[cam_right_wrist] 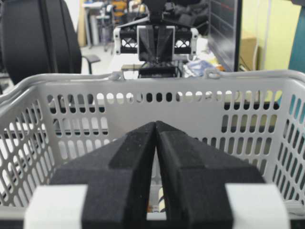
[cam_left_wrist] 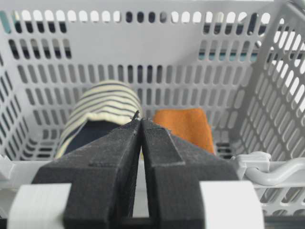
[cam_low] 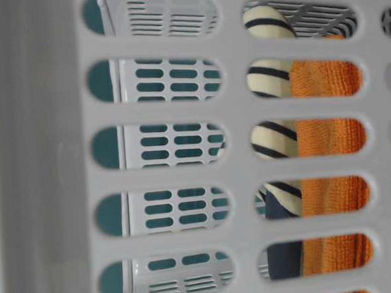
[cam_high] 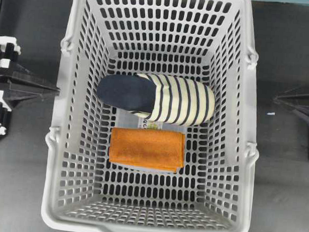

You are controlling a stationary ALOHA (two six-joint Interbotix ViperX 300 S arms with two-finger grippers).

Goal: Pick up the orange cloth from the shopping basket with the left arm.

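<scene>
**Not yet started: my left fingers wait outside the basket**

I am at the very first step, the approach. My left gripper [cam_left_wrist: 139,125] sits pinched together with nothing between its pads, parked outside the left wall of the basket [cam_high: 62,141] and pointing in over its rim. My right gripper [cam_right_wrist: 156,126] is likewise clenched on nothing, outside the opposite wall.

The cloth [cam_high: 147,148] lies flat on the basket floor, roughly in the middle, toward the near end in the overhead view. Just beside it, toward the far end, lies a striped cloth [cam_high: 179,100], navy at one end and cream-striped at the other; the two seem to touch or nearly so along one edge.

As I judge it, the next move calls for spreading my left fingers, lifting over the rim, then dropping steeply onto the orange fabric. I should come down on its far half from the striped piece, so I pinch only orange. The walls are tall, so the descent must be close to vertical.

The overhead view alone gives the full layout and both arms at the sides. My left wrist view shows the orange patch [cam_left_wrist: 183,126] slightly right of my fingertips. The table-level view peers through wall slots and shows the orange terry pile [cam_low: 330,138] pressed against the stripes. My right wrist view shows my left arm facing me, but hardly any of the cloth.
</scene>
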